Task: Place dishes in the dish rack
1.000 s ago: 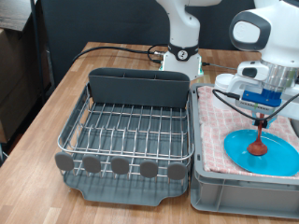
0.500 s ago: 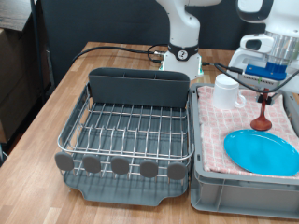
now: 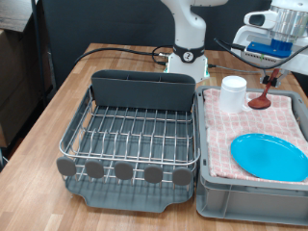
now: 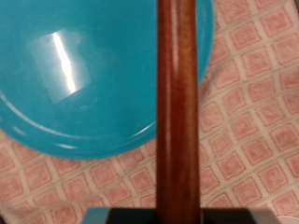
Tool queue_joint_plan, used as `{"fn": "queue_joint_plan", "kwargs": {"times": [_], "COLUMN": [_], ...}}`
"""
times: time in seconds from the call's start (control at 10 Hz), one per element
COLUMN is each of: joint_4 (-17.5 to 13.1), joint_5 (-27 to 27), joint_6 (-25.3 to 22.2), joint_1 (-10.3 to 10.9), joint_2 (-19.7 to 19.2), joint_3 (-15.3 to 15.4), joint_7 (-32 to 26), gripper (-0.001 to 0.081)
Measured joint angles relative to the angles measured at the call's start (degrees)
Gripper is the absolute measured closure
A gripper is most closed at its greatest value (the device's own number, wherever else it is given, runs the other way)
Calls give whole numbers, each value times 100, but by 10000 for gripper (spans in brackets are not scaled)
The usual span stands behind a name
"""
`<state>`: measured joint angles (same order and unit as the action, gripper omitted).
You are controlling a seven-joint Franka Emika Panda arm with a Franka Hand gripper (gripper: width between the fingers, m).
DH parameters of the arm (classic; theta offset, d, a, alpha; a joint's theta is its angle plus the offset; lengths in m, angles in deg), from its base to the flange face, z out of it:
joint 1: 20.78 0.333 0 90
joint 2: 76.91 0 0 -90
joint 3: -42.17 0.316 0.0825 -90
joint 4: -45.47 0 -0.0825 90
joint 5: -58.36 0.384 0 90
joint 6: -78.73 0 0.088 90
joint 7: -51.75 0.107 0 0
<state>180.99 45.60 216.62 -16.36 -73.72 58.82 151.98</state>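
Observation:
My gripper (image 3: 273, 64) hangs high at the exterior view's right, shut on the handle of the brown wooden spoon (image 3: 262, 96), whose bowl dangles above the pink checked cloth beside the white mug (image 3: 233, 93). The turquoise plate (image 3: 269, 156) lies flat on the cloth nearer the exterior view's bottom. The dish rack (image 3: 135, 130) stands at the exterior view's left, with nothing on its wire grid. In the wrist view the spoon handle (image 4: 177, 103) runs straight along the picture, with the plate (image 4: 93, 75) and cloth below it.
A grey bin (image 3: 241, 197) lined with pink checked cloth (image 3: 241, 125) sits against the rack's side. The rack's tall grey caddy (image 3: 144, 89) and row of round tabs (image 3: 125, 171) bound it. The robot base (image 3: 190, 60) and cables stand behind on the wooden table.
The gripper has risen with the spoon, lifting it off the plate and carrying it towards the exterior view's top, near the mug. The plate now lies uncovered.

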Motion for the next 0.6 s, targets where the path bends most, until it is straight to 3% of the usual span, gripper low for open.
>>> {"fn": "queue_joint_plan", "kwargs": {"times": [0.2,0.6], "joint_4": [159,763], "joint_5": [-4,102], "joint_6": [-329,-561], "joint_1": [-98,-209], "joint_2": [213,951], "joint_3": [-131,-379], "joint_7": [621,1749], "gripper": [707,708]}}
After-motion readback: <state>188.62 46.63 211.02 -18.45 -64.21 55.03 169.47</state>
